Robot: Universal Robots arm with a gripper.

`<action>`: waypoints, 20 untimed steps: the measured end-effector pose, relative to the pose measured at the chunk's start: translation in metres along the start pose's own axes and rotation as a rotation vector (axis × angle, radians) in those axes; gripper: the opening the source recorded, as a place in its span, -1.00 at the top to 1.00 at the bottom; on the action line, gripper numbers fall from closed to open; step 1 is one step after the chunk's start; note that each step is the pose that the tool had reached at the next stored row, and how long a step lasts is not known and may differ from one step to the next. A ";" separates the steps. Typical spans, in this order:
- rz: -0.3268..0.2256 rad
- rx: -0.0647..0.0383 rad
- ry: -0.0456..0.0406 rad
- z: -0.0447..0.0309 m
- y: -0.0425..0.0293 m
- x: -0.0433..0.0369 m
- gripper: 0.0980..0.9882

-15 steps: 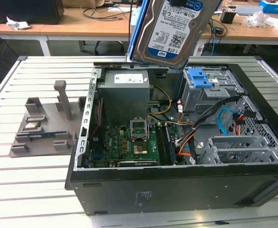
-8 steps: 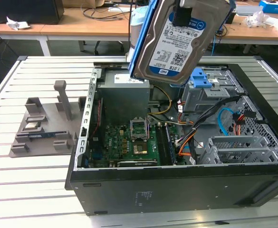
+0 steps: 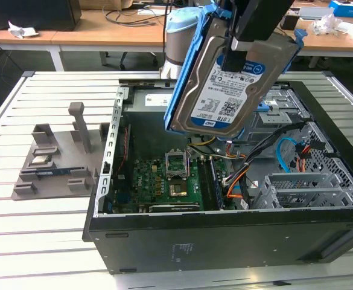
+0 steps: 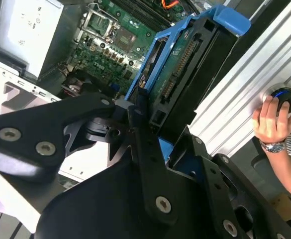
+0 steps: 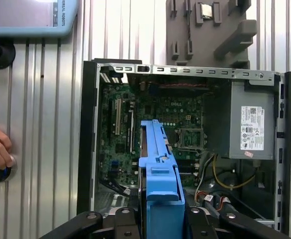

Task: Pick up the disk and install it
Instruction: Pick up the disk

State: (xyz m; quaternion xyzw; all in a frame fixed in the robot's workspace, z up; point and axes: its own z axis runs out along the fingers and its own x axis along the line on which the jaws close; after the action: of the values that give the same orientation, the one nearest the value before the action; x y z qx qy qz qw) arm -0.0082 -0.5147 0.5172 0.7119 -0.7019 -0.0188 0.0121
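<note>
The disk (image 3: 224, 90), a silver hard drive with a white-and-blue label in a blue carrier bracket, hangs tilted in the air above the open computer case (image 3: 224, 241). My gripper (image 3: 232, 57) comes down from above and is shut on it, one black finger lying across the label. In the second wrist view the disk (image 4: 182, 74) shows edge-on with its connector side visible, clamped between the black fingers (image 4: 145, 134). In the first wrist view the blue carrier of the disk (image 5: 160, 169) sits over the motherboard (image 5: 155, 119), held by the gripper (image 5: 157, 219).
Metal drive cages (image 3: 309, 187) and bundled cables fill the case toward the exterior view's right. A grey power-supply box (image 5: 249, 124) sits in one corner of the case. A grey parts fixture (image 3: 55, 157) lies on the slatted table. A person's hand (image 4: 269, 122) rests on a button on the table.
</note>
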 end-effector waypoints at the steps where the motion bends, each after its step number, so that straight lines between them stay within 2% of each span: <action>1: 0.004 0.000 -0.0002 0.0019 -0.0001 0.0012 0.40; 4: 0.007 0.000 -0.0004 0.0065 -0.0022 0.0052 0.40; 8: 0.007 0.000 0.0003 0.0094 -0.0090 0.0071 0.40; 15: 0.007 0.000 0.0014 0.0102 -0.0298 0.0077 0.40; 20: 0.007 0.000 0.0016 0.0098 -0.0389 0.0078 0.40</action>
State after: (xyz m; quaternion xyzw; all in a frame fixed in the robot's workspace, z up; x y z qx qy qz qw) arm 0.0304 -0.5218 0.5057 0.7095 -0.7044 -0.0181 0.0127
